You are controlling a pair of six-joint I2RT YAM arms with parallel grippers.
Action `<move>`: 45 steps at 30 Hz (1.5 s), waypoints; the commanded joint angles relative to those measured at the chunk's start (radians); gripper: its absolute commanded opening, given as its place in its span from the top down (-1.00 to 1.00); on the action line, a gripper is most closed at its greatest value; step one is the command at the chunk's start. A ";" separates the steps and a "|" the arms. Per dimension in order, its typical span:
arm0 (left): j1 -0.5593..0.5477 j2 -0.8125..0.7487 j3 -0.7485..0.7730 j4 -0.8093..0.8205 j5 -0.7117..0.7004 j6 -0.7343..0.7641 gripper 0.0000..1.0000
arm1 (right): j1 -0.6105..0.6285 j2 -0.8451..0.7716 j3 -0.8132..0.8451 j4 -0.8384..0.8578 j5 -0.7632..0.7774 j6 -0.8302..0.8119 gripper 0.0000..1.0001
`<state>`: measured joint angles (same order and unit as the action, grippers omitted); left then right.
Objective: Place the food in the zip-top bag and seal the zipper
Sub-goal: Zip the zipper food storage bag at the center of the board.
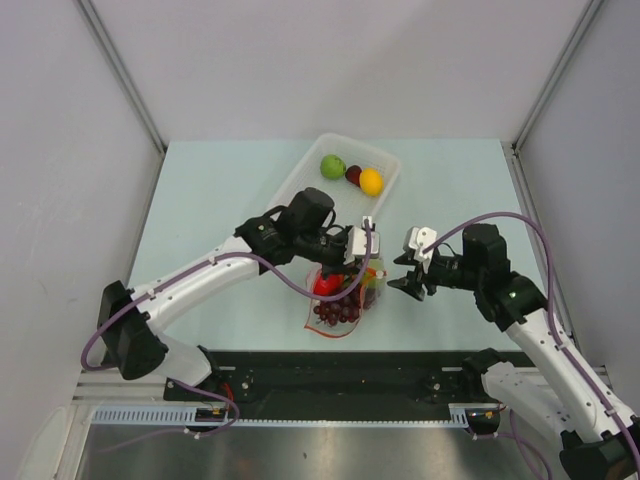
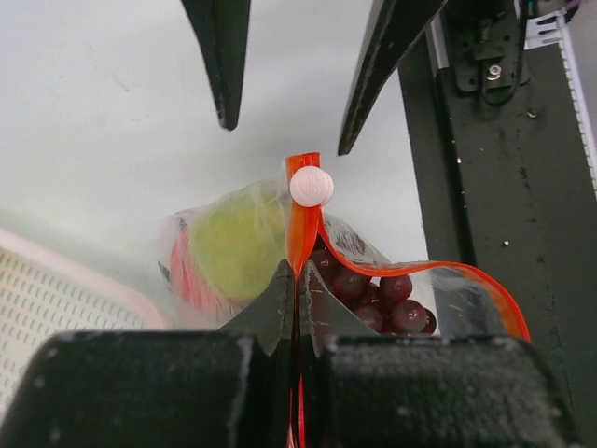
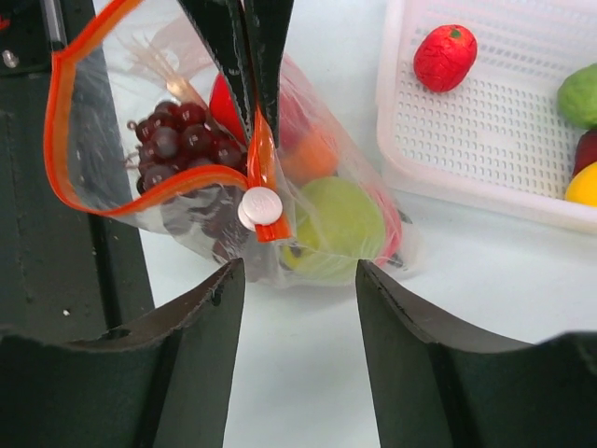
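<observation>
I had the left arm point(image 1: 200, 275) reaching across to the bag point(image 1: 343, 300), which sat near the front edge of the table point(image 1: 220, 190), just in front of the tray point(image 3: 504, 131). The left jaws were pressed together on the orange-red zipper point(image 2: 300, 238), pinching the strip just behind its white slider point(image 2: 311, 187). On the far side of that pinch the mouth gaped in an open loop.

Through the clear plastic I could see the grapes point(image 3: 177, 140) by the open mouth, a green fruit point(image 3: 340, 224) deeper in, and something red and something orange beside it.

The right arm point(image 1: 520, 300) faced the bag from the other side. Its jaws were spread wide and held nothing, with the slider end in line with the gap between them.

A red fruit point(image 3: 445, 56), a green one point(image 1: 333, 166), a dark one point(image 1: 353, 174) and a yellow one point(image 1: 371, 181) lay in the tray.
</observation>
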<state>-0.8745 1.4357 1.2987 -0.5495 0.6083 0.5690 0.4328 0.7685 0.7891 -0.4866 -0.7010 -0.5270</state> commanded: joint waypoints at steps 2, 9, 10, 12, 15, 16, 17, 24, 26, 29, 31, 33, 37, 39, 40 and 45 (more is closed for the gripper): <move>0.011 0.003 0.059 -0.009 0.099 0.023 1.00 | 0.035 -0.009 -0.045 0.088 0.001 -0.131 -0.11; 0.020 0.020 0.071 -0.015 0.130 0.006 1.00 | 0.107 0.015 -0.076 0.169 0.024 -0.150 -0.14; 0.023 0.028 0.076 -0.021 0.136 0.005 1.00 | 0.116 0.018 -0.079 0.184 0.029 -0.149 -0.11; 0.026 0.035 0.089 -0.044 0.152 0.014 1.00 | 0.138 0.025 -0.080 0.192 0.035 -0.157 0.05; 0.037 0.042 0.097 -0.050 0.169 0.008 1.00 | 0.158 0.022 -0.080 0.183 0.052 -0.189 0.68; 0.043 0.043 0.097 -0.052 0.176 0.003 1.00 | 0.161 0.018 -0.080 0.174 0.058 -0.192 0.93; 0.055 0.043 0.100 -0.053 0.185 -0.001 1.00 | 0.161 0.014 -0.080 0.169 0.060 -0.194 1.00; 0.101 0.006 0.103 -0.034 0.203 -0.044 0.25 | 0.185 -0.028 -0.019 0.141 0.069 -0.061 1.00; 0.101 -0.024 0.088 -0.003 0.209 -0.055 0.02 | 0.193 -0.028 -0.005 0.129 0.075 0.021 1.00; 0.066 -0.110 0.035 0.090 0.162 -0.073 -0.12 | 0.196 -0.023 0.009 0.117 0.075 0.108 1.00; 0.033 -0.158 0.014 0.108 0.095 -0.052 -0.16 | 0.198 -0.017 0.012 0.112 0.083 0.134 1.00; -0.026 -0.169 -0.001 0.120 0.047 -0.037 -0.16 | 0.198 -0.014 0.015 0.115 0.090 0.180 1.00; -0.080 -0.173 -0.035 0.161 -0.024 -0.056 -0.16 | 0.199 -0.017 0.035 0.131 0.097 0.243 1.00; -0.099 -0.173 -0.065 0.204 -0.062 -0.057 -0.15 | 0.198 -0.017 0.047 0.126 0.100 0.263 1.00; -0.109 -0.166 -0.070 0.209 -0.073 -0.051 -0.15 | 0.198 -0.020 0.050 0.125 0.101 0.269 1.00; -0.153 -0.123 -0.068 0.235 -0.127 -0.044 -0.11 | 0.198 -0.025 0.058 0.111 0.098 0.268 1.00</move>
<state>-0.9985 1.2926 1.2301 -0.3798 0.5446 0.5220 0.6254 0.7616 0.7860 -0.4011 -0.6052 -0.2874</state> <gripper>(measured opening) 0.572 0.010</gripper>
